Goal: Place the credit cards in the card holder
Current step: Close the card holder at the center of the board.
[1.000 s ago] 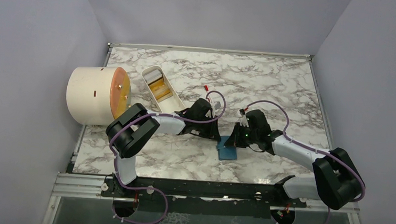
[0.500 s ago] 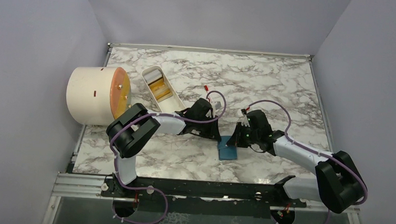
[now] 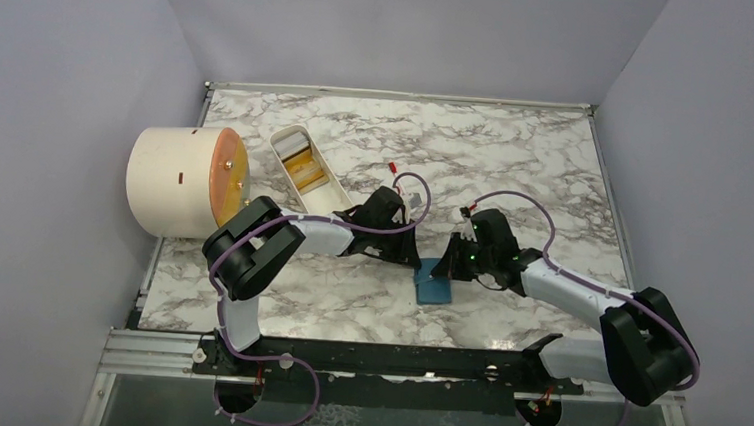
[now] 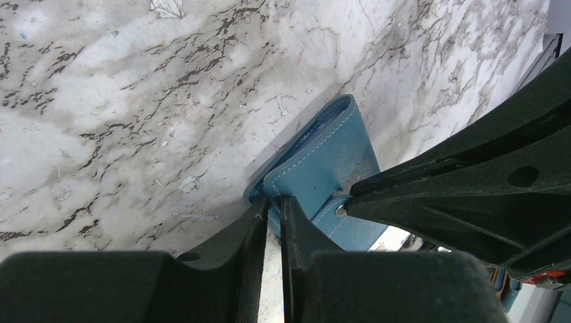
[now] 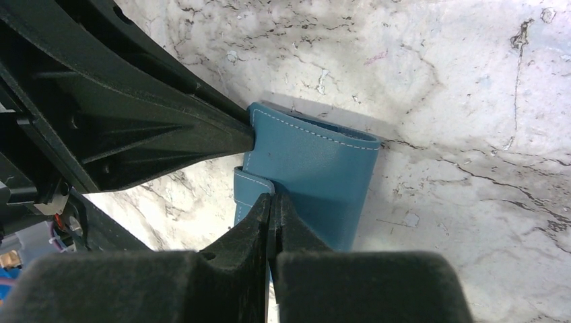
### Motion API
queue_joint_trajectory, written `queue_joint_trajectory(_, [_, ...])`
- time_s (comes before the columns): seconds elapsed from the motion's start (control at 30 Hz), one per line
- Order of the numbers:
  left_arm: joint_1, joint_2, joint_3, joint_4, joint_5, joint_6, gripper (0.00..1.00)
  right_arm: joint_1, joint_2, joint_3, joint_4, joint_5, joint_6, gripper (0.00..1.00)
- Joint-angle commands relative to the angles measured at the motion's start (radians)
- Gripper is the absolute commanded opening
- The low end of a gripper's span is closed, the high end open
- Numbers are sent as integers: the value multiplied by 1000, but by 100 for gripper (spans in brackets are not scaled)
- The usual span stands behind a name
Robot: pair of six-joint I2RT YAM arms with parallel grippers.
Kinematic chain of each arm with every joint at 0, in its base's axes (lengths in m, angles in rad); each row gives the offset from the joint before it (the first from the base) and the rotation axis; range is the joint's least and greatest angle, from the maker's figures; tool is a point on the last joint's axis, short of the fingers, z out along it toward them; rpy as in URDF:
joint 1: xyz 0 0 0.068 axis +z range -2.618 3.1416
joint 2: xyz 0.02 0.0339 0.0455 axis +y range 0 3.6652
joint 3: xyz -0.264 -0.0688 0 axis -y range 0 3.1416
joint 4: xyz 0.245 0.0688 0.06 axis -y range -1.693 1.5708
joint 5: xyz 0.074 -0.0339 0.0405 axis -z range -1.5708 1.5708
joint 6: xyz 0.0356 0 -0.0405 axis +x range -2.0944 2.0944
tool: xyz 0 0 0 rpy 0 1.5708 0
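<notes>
1. Top view: the teal card holder (image 3: pixel 436 287) lies on the marble table (image 3: pixel 517 163), with the left gripper (image 3: pixel 416 260) and right gripper (image 3: pixel 446 270) both down at its far edge.
2. Left wrist: the left gripper (image 4: pixel 273 202), fingers nearly together, pinches a corner of the card holder (image 4: pixel 323 158).
3. Right wrist: the right gripper (image 5: pixel 271 196), squeezed tight, grips the lower flap of the card holder (image 5: pixel 316 168).

Bright even light, soft shadows; wrist foregrounds blurred, dark.
</notes>
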Motion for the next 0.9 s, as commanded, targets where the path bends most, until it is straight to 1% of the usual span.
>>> queue_joint_trajectory(0.0, [2, 34, 0, -52, -53, 32, 15, -3, 13, 7, 5, -24, 15, 1])
queue_joint_trajectory(0.37, [2, 29, -1, -52, -54, 30, 15, -3, 21, -15, 62, -87, 59, 1])
queue_joint_trajectory(0.63, [2, 28, -3, -54, -55, 31, 15, -2, 1, -19, -18, 9, 38, 1])
queue_joint_trajectory(0.87, [2, 29, 0, -57, -56, 32, 15, -2, 22, -27, -16, 45, 25, 1])
